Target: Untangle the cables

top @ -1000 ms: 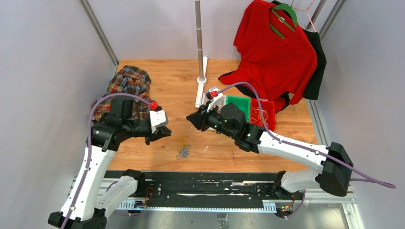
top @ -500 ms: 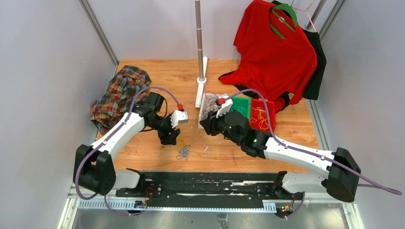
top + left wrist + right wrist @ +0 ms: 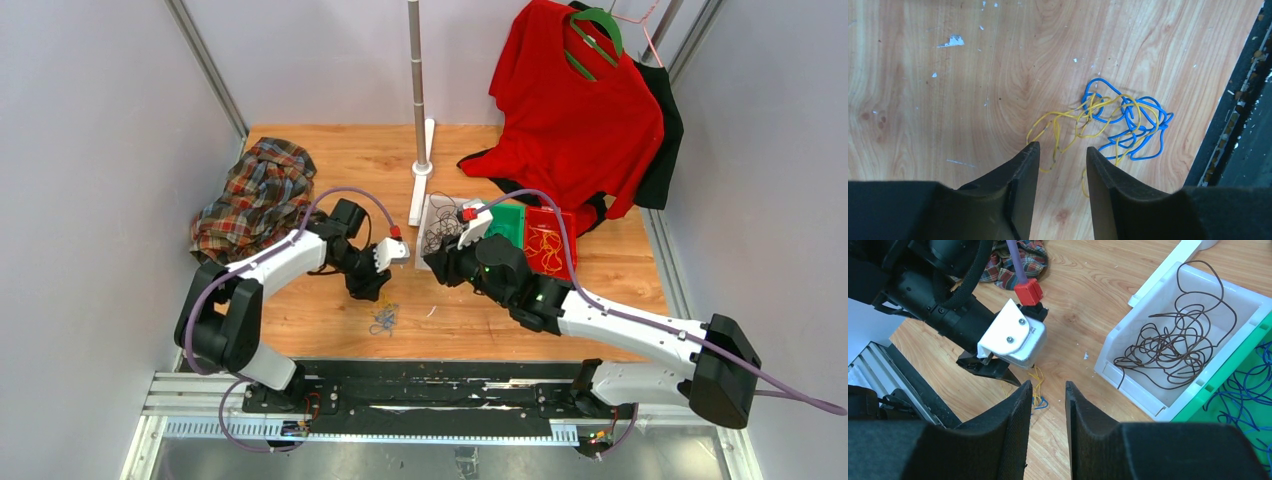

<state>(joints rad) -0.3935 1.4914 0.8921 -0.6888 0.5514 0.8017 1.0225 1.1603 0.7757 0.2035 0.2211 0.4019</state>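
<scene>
A small tangle of blue and yellow cables point(image 3: 382, 318) lies on the wooden table near its front edge. In the left wrist view the blue loops point(image 3: 1143, 125) sit to the right and the yellow strands point(image 3: 1063, 116) run toward my fingers. My left gripper point(image 3: 1062, 147) hangs open just above the yellow ends, holding nothing. It stands right behind the tangle in the top view point(image 3: 372, 290). My right gripper point(image 3: 1048, 385) is open and empty, a little higher, beside the left wrist point(image 3: 432, 262). Dark brown cables point(image 3: 1173, 345) lie in a white bin point(image 3: 1133, 377).
A green bin point(image 3: 1243, 360) holds blue cables and a red bin point(image 3: 545, 240) holds yellow ones, both right of the white bin. A plaid shirt point(image 3: 255, 195) lies at the left. A pole point(image 3: 417, 80) and a hanging red shirt point(image 3: 575, 110) stand at the back.
My left arm has swung right and down over the blue and yellow tangle, and its jaws have come open. The right gripper has drawn back slightly toward the bins and opened a little.
</scene>
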